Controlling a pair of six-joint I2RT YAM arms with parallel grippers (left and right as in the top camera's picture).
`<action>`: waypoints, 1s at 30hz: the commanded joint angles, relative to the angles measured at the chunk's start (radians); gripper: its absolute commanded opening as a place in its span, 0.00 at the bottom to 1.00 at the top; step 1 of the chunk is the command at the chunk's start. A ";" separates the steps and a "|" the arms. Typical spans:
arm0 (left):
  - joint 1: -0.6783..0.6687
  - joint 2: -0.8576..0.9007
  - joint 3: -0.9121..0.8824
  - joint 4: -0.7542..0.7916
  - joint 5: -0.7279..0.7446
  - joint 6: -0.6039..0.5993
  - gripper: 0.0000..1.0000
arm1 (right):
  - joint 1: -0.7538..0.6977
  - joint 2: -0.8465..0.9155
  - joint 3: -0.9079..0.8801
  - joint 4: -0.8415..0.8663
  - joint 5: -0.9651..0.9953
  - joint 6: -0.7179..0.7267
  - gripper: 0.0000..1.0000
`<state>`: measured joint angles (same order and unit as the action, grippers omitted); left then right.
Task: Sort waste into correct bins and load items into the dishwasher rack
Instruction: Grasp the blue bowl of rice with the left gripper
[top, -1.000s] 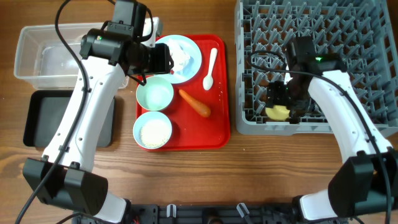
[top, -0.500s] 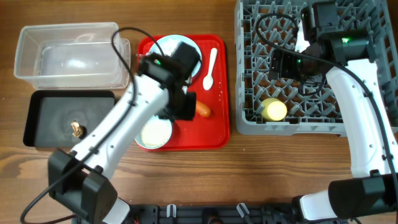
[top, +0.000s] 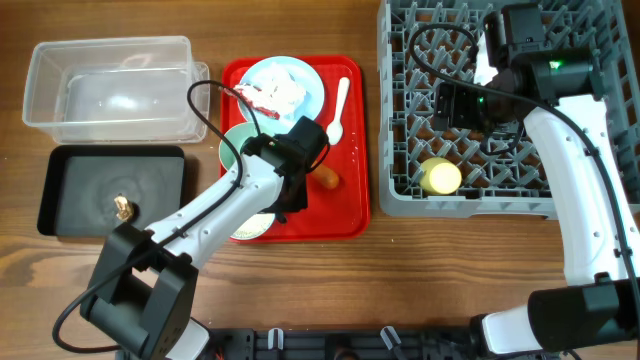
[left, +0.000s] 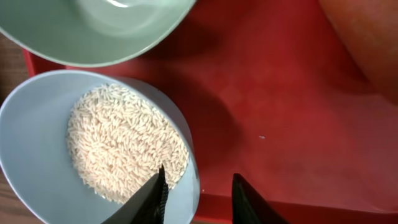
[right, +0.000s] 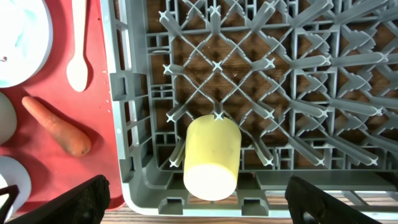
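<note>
The left hand (left: 199, 180) is open with nothing clamped. One finger (left: 152, 196) hangs over the inside of the pale blue round bowl (left: 31, 155) and the other over the flat red serving tray (left: 280, 124), so the bowl's rim lies between them. Contact with the rim cannot be determined. This bowl holds loose white rice grains (left: 124, 146) and stands at the front left corner of the red tray, just beside the mint-green round bowl (left: 93, 25). The orange carrot (top: 327, 178) lies on the red tray just right of the left arm. Farther back on the same tray, the pale blue round plate (top: 265, 72) carries crumpled white tissue (top: 285, 95) and a red-and-white wrapper (top: 255, 97). The white plastic spoon (top: 338, 108) lies beside the plate with its bowl end toward the front. The clear plastic rectangular tub (top: 110, 42) and the black rectangular tray (top: 45, 190) sit left of the red tray on the wooden table (top: 420, 280). A small brown food scrap (top: 123, 207) lies in the black tray. The right hand (right: 199, 186) is spread wide, holds nothing, and hangs above the large grey plastic dishwasher rack (right: 117, 112). The small yellow cup (right: 211, 155) rests tilted among the pegs near the rack's front left corner, apart from both right fingers.
</note>
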<state>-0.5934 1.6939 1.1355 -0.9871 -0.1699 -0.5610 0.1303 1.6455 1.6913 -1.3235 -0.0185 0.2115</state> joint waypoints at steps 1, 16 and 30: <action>0.005 0.014 -0.006 0.004 0.012 0.035 0.27 | 0.003 0.000 0.002 -0.001 -0.005 -0.010 0.93; 0.003 0.077 -0.006 0.018 0.050 0.030 0.17 | 0.003 0.000 0.002 -0.002 -0.005 -0.055 0.92; 0.002 0.110 -0.006 0.056 0.057 0.030 0.16 | 0.003 0.000 0.002 -0.005 -0.005 -0.055 0.93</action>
<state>-0.5934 1.7874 1.1355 -0.9375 -0.1253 -0.5289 0.1303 1.6455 1.6913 -1.3254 -0.0185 0.1703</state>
